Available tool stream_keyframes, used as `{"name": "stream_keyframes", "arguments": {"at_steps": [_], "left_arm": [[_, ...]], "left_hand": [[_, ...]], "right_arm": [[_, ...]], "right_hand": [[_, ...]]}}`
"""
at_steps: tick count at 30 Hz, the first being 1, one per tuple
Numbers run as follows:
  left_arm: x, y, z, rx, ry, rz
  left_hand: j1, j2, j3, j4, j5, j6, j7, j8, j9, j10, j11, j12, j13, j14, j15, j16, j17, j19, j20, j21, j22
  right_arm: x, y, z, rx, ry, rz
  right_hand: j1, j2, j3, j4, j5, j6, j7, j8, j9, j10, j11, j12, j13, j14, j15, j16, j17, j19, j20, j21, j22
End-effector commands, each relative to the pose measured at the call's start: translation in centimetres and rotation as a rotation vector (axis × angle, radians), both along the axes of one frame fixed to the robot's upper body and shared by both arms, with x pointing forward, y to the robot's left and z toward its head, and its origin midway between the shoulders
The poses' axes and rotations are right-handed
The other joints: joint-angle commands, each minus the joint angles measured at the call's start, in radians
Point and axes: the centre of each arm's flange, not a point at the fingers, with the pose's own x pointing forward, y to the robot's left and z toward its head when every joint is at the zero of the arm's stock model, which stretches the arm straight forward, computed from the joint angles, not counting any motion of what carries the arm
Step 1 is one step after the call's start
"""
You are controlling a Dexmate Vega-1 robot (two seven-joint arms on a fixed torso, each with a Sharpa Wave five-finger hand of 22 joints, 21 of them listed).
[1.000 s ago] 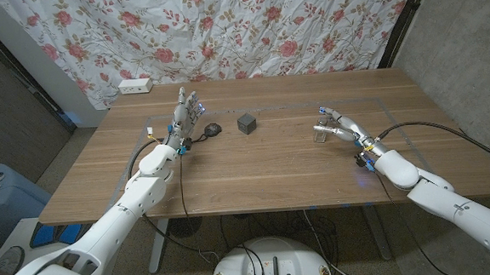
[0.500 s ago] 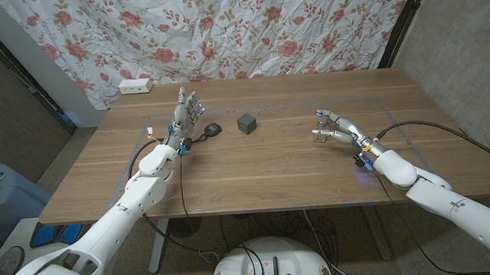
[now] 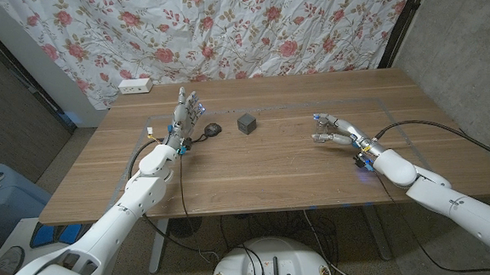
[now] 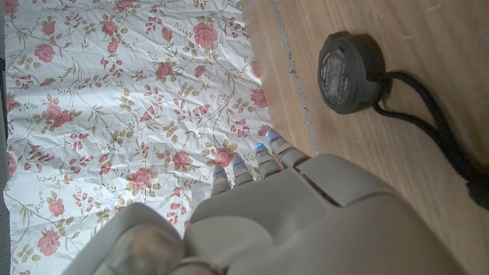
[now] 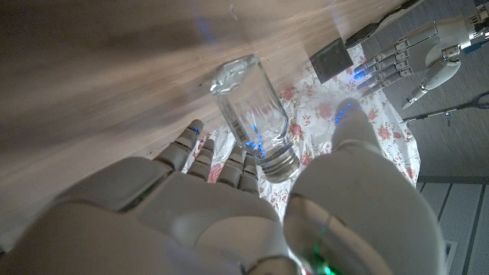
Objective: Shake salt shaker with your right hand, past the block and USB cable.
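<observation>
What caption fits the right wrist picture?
Right hand holds a glass salt shaker tilted above the table.

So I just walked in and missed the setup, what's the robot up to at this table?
The robot's right hand holds a clear glass salt shaker in its fingers, tipped over above the wooden table. Its left hand stands with fingers up at the other side, holding nothing, next to a small round black USB cable reel with its cord. A dark block sits on the table between the two hands.
</observation>
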Motion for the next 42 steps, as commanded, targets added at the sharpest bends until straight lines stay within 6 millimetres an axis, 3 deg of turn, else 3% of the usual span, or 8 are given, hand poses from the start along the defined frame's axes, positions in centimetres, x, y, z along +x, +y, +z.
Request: {"name": "stream_keyframes", "arguments": {"at_steps": [1, 10, 25, 42], "left_arm": [[0.0, 0.01, 0.0, 0.0, 0.0, 0.0], [0.0, 0.01, 0.0, 0.0, 0.0, 0.0], [0.0, 0.0, 0.0, 0.0, 0.0, 0.0], [0.01, 0.0, -0.01, 0.0, 0.0, 0.0]], "left_hand": [[0.0, 0.101, -0.002, 0.006, 0.004, 0.004, -0.008, 0.005, 0.006, -0.001, -0.009, 0.004, 0.004, 0.001, -0.106, 0.005, 0.006, 0.005, -0.024, 0.004, 0.005], [0.0, 0.101, -0.002, 0.006, 0.004, 0.004, -0.007, 0.005, 0.006, 0.0, -0.009, 0.004, 0.004, 0.001, -0.106, 0.005, 0.006, 0.005, -0.024, 0.004, 0.005], [0.0, 0.101, -0.002, 0.006, 0.004, 0.003, -0.008, 0.004, 0.006, -0.002, -0.009, 0.003, 0.004, 0.001, -0.106, 0.005, 0.006, 0.005, -0.024, 0.004, 0.005], [0.0, 0.101, -0.002, 0.006, 0.004, 0.002, -0.009, 0.004, 0.006, 0.0, -0.01, 0.004, 0.004, 0.002, -0.105, 0.005, 0.006, 0.005, -0.024, 0.005, 0.005]], "right_arm": [[0.45, -0.33, 0.03, 0.009, 0.006, -0.018], [0.63, -0.45, 0.32, 0.0, 0.004, -0.021], [0.81, -0.74, 0.51, 0.025, -0.001, -0.038], [0.83, -1.28, 0.7, 0.01, -0.004, -0.066]], "right_hand": [[0.008, 0.003, 0.002, 0.017, 0.014, 0.043, -0.012, 0.02, 0.005, 0.038, -0.015, 0.011, 0.002, 0.024, -0.014, 0.013, 0.002, 0.024, -0.004, 0.003, 0.001], [0.014, 0.026, 0.0, 0.029, 0.03, 0.117, -0.044, 0.055, 0.008, 0.101, -0.034, 0.012, 0.002, 0.065, -0.049, 0.028, 0.007, 0.056, -0.019, 0.001, 0.001], [0.031, 0.05, -0.013, 0.035, 0.045, 0.249, -0.092, 0.12, 0.012, 0.232, -0.039, 0.016, 0.003, 0.151, -0.091, 0.062, 0.013, 0.113, -0.035, 0.0, 0.002], [0.051, 0.05, -0.035, 0.031, 0.05, 0.331, -0.104, 0.163, 0.016, 0.351, -0.041, 0.022, 0.007, 0.219, -0.122, 0.087, 0.016, 0.156, -0.039, -0.001, 0.003]]}}
